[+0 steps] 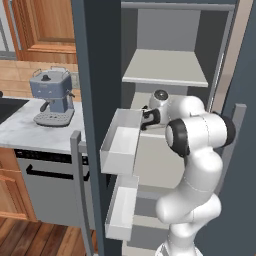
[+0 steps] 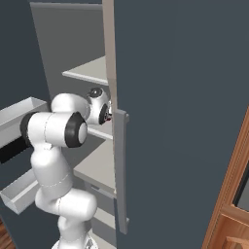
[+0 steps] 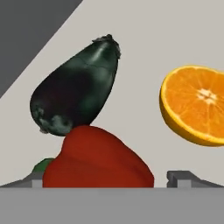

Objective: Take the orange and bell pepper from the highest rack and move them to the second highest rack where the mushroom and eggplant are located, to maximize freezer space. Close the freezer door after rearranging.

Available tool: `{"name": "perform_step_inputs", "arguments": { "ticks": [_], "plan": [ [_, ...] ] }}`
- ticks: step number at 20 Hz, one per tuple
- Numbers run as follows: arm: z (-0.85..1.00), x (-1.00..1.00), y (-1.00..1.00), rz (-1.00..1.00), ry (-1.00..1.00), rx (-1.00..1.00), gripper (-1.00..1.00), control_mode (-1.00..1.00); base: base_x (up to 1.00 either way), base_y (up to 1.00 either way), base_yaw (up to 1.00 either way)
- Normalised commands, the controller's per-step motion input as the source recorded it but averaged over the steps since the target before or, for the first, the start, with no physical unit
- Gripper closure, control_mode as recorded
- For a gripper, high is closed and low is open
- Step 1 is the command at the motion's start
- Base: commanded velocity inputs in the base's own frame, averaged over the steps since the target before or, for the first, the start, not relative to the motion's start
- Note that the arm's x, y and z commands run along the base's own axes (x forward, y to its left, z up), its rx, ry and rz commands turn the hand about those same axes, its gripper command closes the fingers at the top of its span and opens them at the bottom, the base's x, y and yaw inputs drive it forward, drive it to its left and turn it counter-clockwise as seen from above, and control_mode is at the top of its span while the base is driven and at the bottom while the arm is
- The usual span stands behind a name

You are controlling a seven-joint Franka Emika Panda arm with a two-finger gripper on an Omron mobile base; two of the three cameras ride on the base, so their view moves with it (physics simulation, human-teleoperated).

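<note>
Arm reaches into the open freezer at 2nd rack level, prob. to set down the bell pepper, since the orange and eggplant already lie on the shelf there. Pepper sits right at the gripper, between its tips, nearer the left one; eggplant just beyond, orange off to the right. Fingers look spread wide; can't tell if they grip the pepper.

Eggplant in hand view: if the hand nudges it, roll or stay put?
The eggplant looks rounded and smooth, so it would probably roll sideways rather than slide. Its glossy skin hints at a slippery grip. The red bell pepper appears to press against its fat end, which may block rolling that way; the orange lies apart.
</note>
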Motion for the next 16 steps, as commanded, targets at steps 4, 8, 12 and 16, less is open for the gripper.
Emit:
{"name": "perform_step_inputs", "arguments": {
  "ticks": [4, 8, 12, 16],
  "plan": [
    [-0.27, 0.17, 0.07, 0.01, 0.22, 0.00, -1.00, -1.00, 0.00, 0.00, 0.00],
    [-0.15, 0.04, 0.09, 0.00, 0.01, 0.00, -1.00, -1.00, 0.00, 0.00, 0.00],
    [-0.03, -0.01, 0.12, 0.00, -0.11, 0.00, -1.00, -1.00, 0.00, 0.00, 0.00],
    [-0.16, 0.00, 0.11, 0.00, 0.00, 0.00, -1.00, -1.00, 0.00, 0.00, 0.00]
  ]
}}
